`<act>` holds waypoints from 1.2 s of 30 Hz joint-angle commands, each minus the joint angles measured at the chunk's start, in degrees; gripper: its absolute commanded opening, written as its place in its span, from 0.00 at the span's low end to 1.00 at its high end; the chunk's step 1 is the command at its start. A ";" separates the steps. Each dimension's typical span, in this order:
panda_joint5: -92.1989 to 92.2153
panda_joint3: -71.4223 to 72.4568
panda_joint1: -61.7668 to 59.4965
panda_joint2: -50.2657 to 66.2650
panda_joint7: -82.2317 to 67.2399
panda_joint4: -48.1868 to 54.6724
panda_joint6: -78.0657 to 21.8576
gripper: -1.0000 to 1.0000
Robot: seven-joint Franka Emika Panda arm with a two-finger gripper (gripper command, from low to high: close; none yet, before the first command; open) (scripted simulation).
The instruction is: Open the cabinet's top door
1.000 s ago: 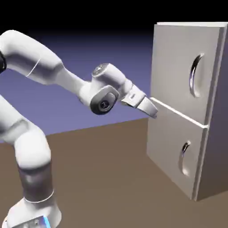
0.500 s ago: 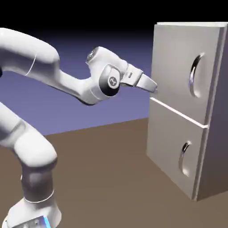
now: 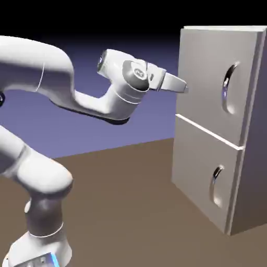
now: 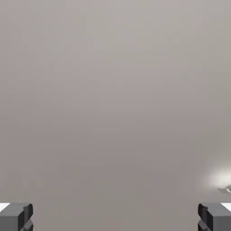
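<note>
Exterior view: spread hand [image 3: 182,86] seemingly near top door [image 3: 206,78].

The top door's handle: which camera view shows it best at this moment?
The exterior view shows it best: the top door's handle appears whole, a long curved silver bar on the top door, apart from the gripper. The hand view shows mostly plain grey panel, with only a bright glint at its lower right edge, perhaps the handle.

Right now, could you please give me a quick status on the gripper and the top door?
Gripper open, empty, in front of top door's panel. Door shut, handle untouched. Nothing in the way.
</note>
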 commanded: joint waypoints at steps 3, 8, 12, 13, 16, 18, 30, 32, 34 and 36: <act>-7.48 -2.81 2.65 -0.74 5.71 1.58 -0.27 0.50; -19.94 -7.50 7.05 -1.98 15.23 4.22 -0.73 0.50; -29.90 -11.25 10.58 -2.97 22.84 6.33 -1.09 0.50; -32.40 -12.19 11.46 -3.22 24.75 6.85 -1.18 0.50; -39.87 -15.00 14.10 -3.96 30.46 8.44 -1.45 0.50; -44.86 -16.88 15.87 -4.46 34.26 9.49 -1.64 0.50; -74.75 -28.13 26.44 -7.43 57.10 15.82 -2.73 0.50; -75.19 -28.29 26.59 -7.47 57.43 15.91 -2.74 0.50; -75.61 -31.19 30.74 -6.18 57.70 18.89 -3.05 0.50; -76.04 -34.09 34.90 -4.90 57.97 21.87 -3.35 0.50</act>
